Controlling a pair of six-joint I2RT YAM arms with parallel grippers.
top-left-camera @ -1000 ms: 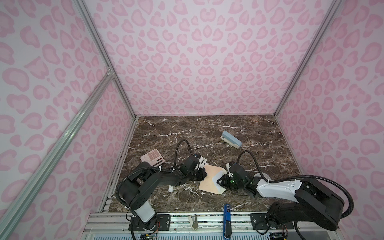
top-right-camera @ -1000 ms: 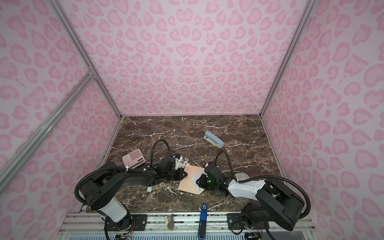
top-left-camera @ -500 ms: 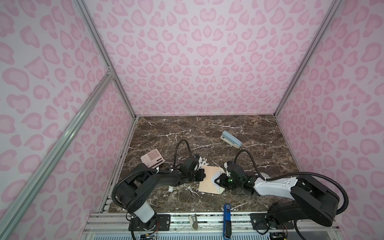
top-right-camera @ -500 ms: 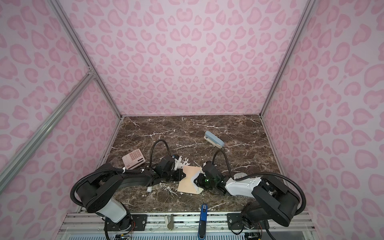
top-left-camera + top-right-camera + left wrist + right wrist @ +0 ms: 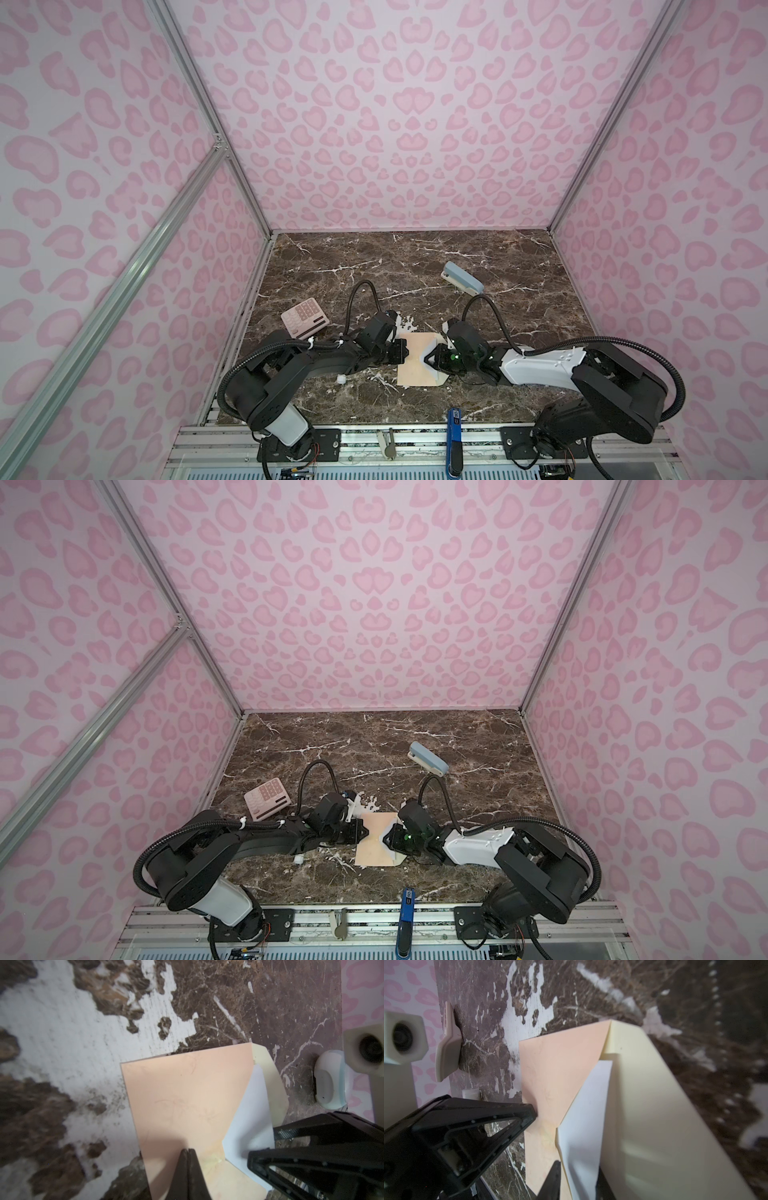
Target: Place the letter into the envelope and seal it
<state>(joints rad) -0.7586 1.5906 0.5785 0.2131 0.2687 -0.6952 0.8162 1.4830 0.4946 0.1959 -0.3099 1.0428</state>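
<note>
Both my arms lie stretched low over the brown marble table (image 5: 395,266), forearms almost level. The black left arm reaches in from 8 o'clock and the white-sleeved right arm from 4 o'clock, and the wrists meet over the flat peach-orange paper envelope (image 5: 182,1095) toward the table's 6 o'clock. My left pincer (image 5: 188,1152) is closed tight, its two fingers together and their tip pressed on the envelope's peach face at its 9 o'clock side. My right pincer (image 5: 428,358) stands at a narrow gap with a finger on either side of the thin white paper letter (image 5: 587,1115); I cannot tell whether it pinches the sheet. The letter sits partway inside the envelope, showing in the V-shaped mouth, over the pale cream flap (image 5: 654,1105), which stands open toward 3 o'clock and tilts upward. A pink keyed calculator (image 5: 304,324) lies at the envelope's 10 o'clock and a pale blue stapler (image 5: 462,278) at its 1 o'clock, both well apart from it. The calculator's key markings are too small to read.
</note>
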